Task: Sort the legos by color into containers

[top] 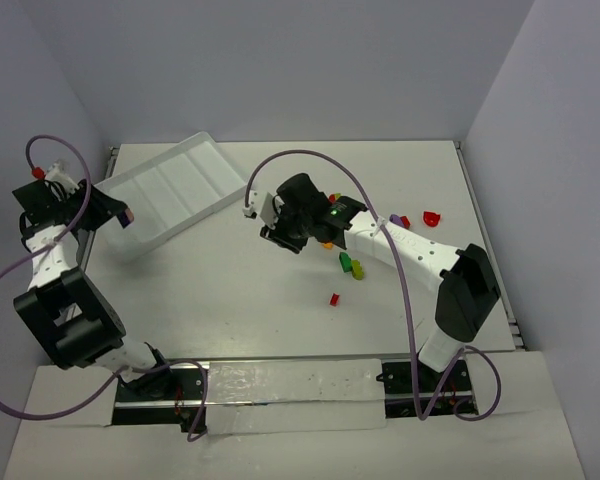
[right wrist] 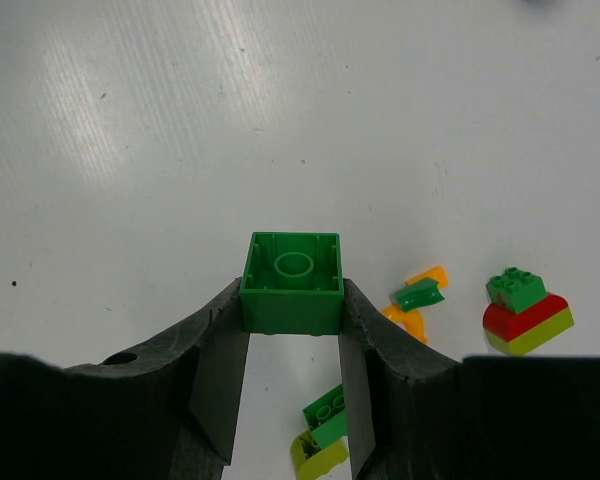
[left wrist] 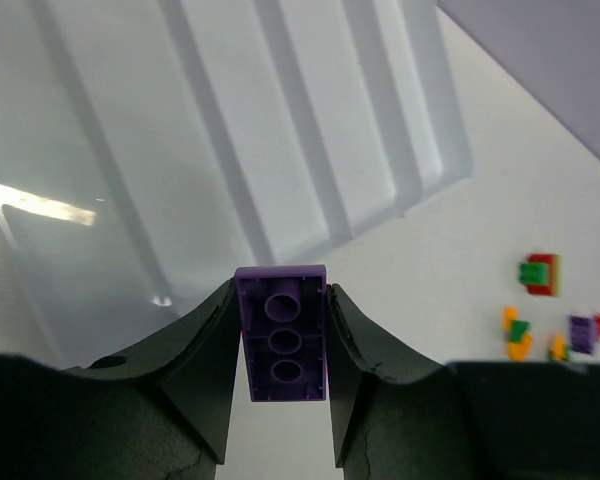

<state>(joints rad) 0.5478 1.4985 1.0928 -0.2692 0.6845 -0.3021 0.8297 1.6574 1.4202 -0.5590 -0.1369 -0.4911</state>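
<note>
My left gripper (left wrist: 280,300) is shut on a purple lego (left wrist: 282,335), its hollow underside facing the camera. It hangs over the near edge of the white tray of containers (left wrist: 230,150). From above, that gripper (top: 121,213) sits at the tray's (top: 170,190) left end. My right gripper (right wrist: 292,305) is shut on a square green lego (right wrist: 292,285) above the bare table. In the top view this gripper (top: 280,237) is mid-table, right of the tray. Loose legos lie under and behind it: a green-and-lime pair (right wrist: 325,430), an orange-and-green pair (right wrist: 417,297) and a green-red-lime stack (right wrist: 525,310).
More bricks lie on the table's right half: a green and lime cluster (top: 350,265), a small red one (top: 334,298), a red one (top: 430,216) and a purple-red pair (top: 398,219). The tray lies askew at the back left. Grey walls enclose the table.
</note>
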